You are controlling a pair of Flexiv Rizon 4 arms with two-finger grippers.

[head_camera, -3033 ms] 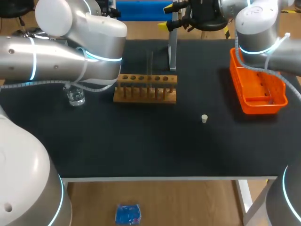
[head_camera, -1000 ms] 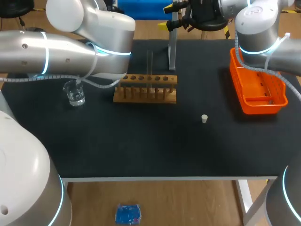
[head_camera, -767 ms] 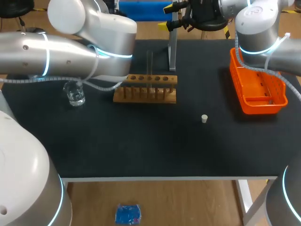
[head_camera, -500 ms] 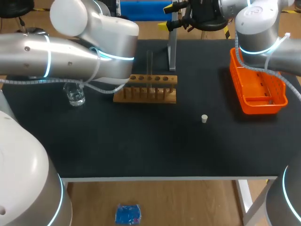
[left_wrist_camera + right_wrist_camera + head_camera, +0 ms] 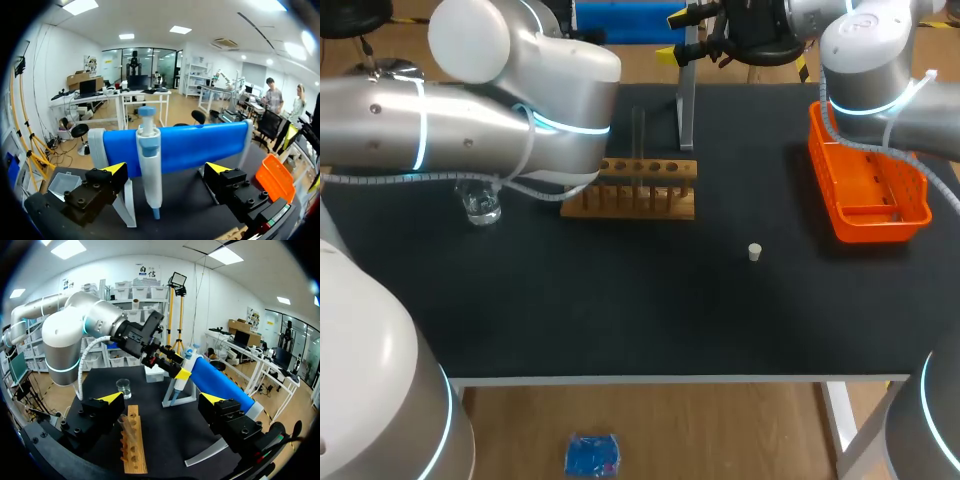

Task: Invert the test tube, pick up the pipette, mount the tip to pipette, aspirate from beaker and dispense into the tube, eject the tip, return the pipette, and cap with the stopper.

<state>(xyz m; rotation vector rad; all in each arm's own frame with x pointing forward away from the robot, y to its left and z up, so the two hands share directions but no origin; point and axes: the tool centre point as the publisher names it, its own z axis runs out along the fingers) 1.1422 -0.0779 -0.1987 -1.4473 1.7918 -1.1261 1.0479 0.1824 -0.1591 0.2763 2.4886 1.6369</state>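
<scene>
Left pincer (image 5: 166,170) apart, pipette (image 5: 149,165) just ahead, probably stand-hung. Right pincer (image 5: 161,398) apart too; rack (image 5: 630,187) upper-centre in head view.

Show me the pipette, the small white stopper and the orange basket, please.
pipette (image 5: 150,175): left wrist view, on the middle of its white body.
stopper (image 5: 754,252): head view, on the middle of the stopper.
orange basket (image 5: 868,229): head view, on its near wall.

Black table (image 5: 620,310), wooden floor (image 5: 720,430), ceiling lights (image 5: 180,30)
</scene>
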